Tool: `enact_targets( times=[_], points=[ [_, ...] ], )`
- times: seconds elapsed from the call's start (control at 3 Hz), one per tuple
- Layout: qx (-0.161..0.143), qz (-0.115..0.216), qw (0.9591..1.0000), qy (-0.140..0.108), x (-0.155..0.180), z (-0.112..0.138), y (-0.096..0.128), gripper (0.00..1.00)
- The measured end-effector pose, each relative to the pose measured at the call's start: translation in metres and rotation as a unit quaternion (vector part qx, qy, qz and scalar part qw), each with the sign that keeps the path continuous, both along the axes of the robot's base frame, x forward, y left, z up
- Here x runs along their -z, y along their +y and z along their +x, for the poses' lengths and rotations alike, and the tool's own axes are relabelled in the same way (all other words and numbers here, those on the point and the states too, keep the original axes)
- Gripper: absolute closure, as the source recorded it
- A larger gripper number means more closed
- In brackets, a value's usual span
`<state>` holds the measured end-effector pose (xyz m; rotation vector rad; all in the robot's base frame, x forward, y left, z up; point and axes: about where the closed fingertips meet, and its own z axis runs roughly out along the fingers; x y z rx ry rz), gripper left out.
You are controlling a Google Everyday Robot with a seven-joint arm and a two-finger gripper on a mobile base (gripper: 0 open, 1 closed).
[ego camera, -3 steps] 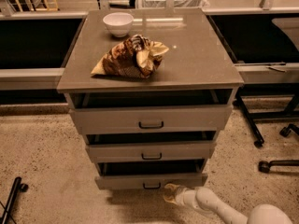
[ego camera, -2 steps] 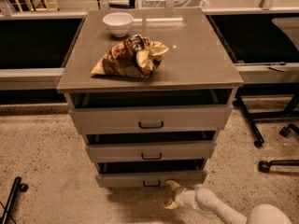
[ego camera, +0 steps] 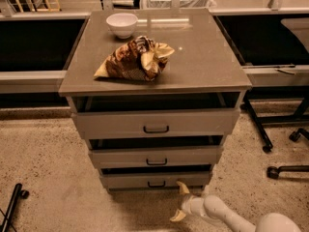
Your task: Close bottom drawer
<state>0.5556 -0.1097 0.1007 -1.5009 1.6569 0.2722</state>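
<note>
The gripper (ego camera: 179, 202) is down low near the floor, its two yellowish fingers (ego camera: 183, 188) splayed wide with nothing between them: released, holding nothing. The upper fingertip is right at the lower edge of the bottom drawer (ego camera: 125, 180), either touching it or just short, and I cannot tell which. The lower finger angles down toward the speckled floor (ego camera: 48, 168). Just up and left of the gripper is the drawer's small dark handle (ego camera: 156, 183), and the drawer stands pulled out a little, with a dark gap showing over its front. Behind the gripper, down to the right, the white arm (ego camera: 227, 216) runs off toward the corner. Straight above it come the middle drawer (ego camera: 116, 157) and then the top drawer (ego camera: 106, 124), both ajar as well. Well above the gripper, on the cabinet top (ego camera: 207, 57), lies a crumpled brown-and-gold bag (ego camera: 133, 61), and beyond it sits a white bowl (ego camera: 121, 24). Off to the gripper's right stand black chair legs (ego camera: 285, 170) on casters.
</note>
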Motion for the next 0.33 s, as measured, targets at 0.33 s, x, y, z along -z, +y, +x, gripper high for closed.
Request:
enact_targets(
  times=[0.33],
  points=[
    [-0.001,0.002,1.0,0.001,0.0002,-0.001,-0.0002,0.0]
  ],
)
